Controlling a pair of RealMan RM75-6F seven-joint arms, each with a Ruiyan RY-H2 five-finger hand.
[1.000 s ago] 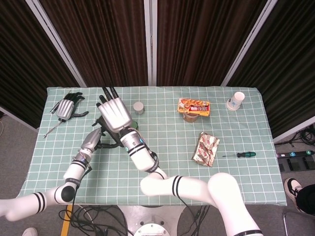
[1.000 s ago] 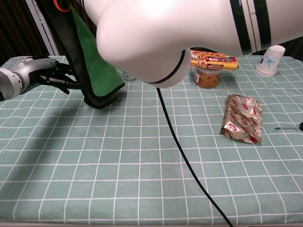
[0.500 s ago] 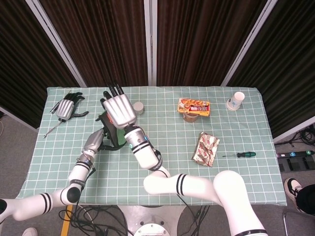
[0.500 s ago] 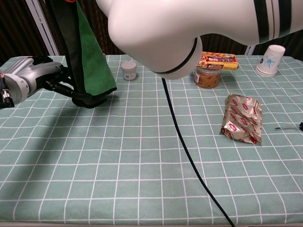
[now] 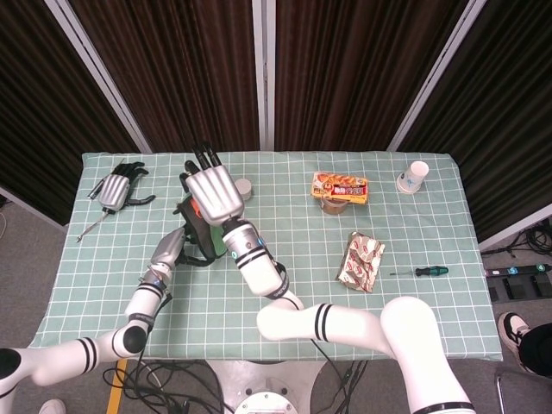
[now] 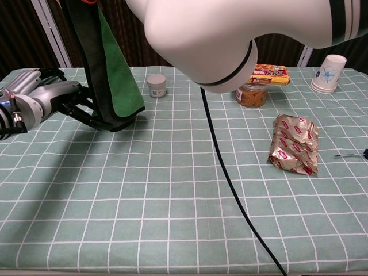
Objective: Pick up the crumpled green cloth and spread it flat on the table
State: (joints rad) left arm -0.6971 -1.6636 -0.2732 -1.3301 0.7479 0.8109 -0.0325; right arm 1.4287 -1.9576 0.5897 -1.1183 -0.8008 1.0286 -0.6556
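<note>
The green cloth (image 6: 118, 75), dark along its edges, hangs down from the top of the chest view, and its lower end touches the table (image 6: 172, 190). My right hand (image 5: 211, 191) is raised above the table's left part and holds the cloth's top; from the head view the cloth (image 5: 197, 231) shows just beneath it. My left hand (image 6: 34, 103) reaches in low from the left, and its fingers (image 6: 80, 108) grip the cloth's lower edge. In the head view the left hand (image 5: 168, 250) lies beside the hanging cloth.
A spare robot hand (image 5: 116, 185) lies at the back left corner. A small grey jar (image 6: 156, 85) stands just behind the cloth. A snack box on a jar (image 5: 340, 187), a paper cup (image 5: 415, 175), a foil packet (image 5: 360, 260) and a screwdriver (image 5: 420, 271) sit to the right. A black cable (image 6: 230, 190) crosses the middle.
My right hand has drifted slightly right and back with the cloth. The cloth's lower end has shifted left, and my right arm's move right has uncovered the grey jar. My left hand has moved slightly right, keeping hold of the lower edge.
</note>
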